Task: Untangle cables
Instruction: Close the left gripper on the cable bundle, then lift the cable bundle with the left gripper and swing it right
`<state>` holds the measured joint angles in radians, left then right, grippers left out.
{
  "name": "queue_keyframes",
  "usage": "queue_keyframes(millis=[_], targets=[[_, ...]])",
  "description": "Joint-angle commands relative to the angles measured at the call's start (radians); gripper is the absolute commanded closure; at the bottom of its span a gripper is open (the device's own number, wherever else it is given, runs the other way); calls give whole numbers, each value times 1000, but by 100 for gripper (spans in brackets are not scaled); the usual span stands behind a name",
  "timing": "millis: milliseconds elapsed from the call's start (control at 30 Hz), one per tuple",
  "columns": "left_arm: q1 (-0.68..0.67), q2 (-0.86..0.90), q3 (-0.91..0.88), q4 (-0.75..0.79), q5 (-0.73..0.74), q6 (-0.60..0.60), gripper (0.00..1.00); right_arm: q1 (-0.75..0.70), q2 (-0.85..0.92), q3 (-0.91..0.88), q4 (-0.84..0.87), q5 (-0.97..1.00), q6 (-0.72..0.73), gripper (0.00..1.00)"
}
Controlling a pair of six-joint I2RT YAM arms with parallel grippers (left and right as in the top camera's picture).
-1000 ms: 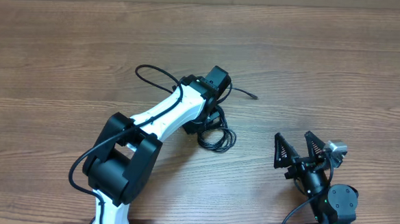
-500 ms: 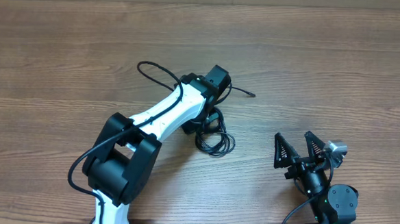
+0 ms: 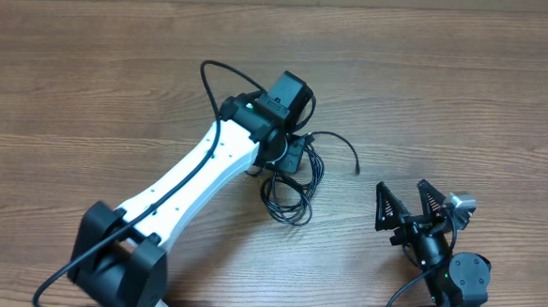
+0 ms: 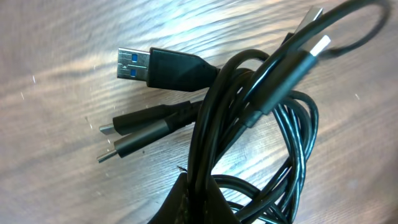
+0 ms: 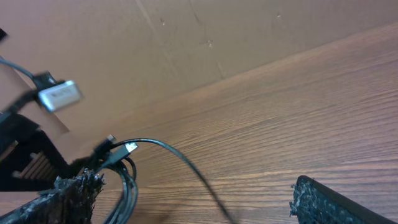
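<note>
Clearly the cables (image 3: 291, 181) are far from untangled: they hang as one knotted bundle of loops above mid-worktop (image 3: 466, 79), with the plug ends (image 4: 149, 64) crowded together and only one end trailing free towards the right. The left jaws, mostly hidden, seem clamped on the bundle where its strands bunch. The right jaws stand wide apart and empty, well away near the front edge, so all the separating is left to do.

The overhead camera looked down at a slant on the tabletop (image 3: 447, 78). The left wrist camera hung very close over the cables (image 4: 208, 124), facing down. The right wrist camera looked low and leftward across the tabletop, catching the same cables from farther off.
</note>
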<state>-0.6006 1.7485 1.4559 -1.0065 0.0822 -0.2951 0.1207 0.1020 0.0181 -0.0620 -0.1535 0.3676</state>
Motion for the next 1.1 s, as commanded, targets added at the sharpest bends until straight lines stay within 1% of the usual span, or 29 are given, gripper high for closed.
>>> queue_keyframes(millis=[0, 67, 167, 433, 500, 633, 700, 767, 867, 900, 933, 967, 1000, 1067], targets=[[-1, -42, 28, 4, 10, 206, 96, 8, 0, -10, 12, -13, 53, 0], [-1, -42, 28, -14, -5, 227, 96, 7, 0, -10, 16, -29, 86, 0], [-1, -42, 28, -34, -9, 259, 96, 7, 0, -10, 33, -63, 85, 0], [0, -43, 28, -40, -11, 266, 96, 7, 0, -10, 72, -129, 85, 0], [1, -43, 28, -39, -11, 241, 96, 7, 0, -10, 73, -129, 85, 0], [10, -43, 28, -23, -11, 111, 96, 7, 0, -10, 73, -129, 95, 1], [23, -43, 28, -3, -12, -11, 96, 7, 0, -10, 79, -130, 120, 1], [40, -43, 28, 19, -11, -167, 96, 7, 0, -10, 91, -146, 135, 1], [67, -43, 28, 34, -11, -443, 96, 7, 0, -10, 110, -190, 134, 1], [76, -43, 28, 32, -11, -544, 96, 7, 0, -10, 114, -203, 134, 2], [85, -43, 28, 30, -5, -675, 96, 7, 0, -10, 114, -212, 134, 2], [92, -43, 28, 23, 6, -766, 96, 7, 0, -10, 114, -217, 134, 4], [101, -43, 28, 11, 31, -921, 96, 7, 0, -10, 114, -229, 134, 4], [105, -43, 28, 13, 69, -1022, 96, 7, 0, -10, 122, -255, 134, 5]])
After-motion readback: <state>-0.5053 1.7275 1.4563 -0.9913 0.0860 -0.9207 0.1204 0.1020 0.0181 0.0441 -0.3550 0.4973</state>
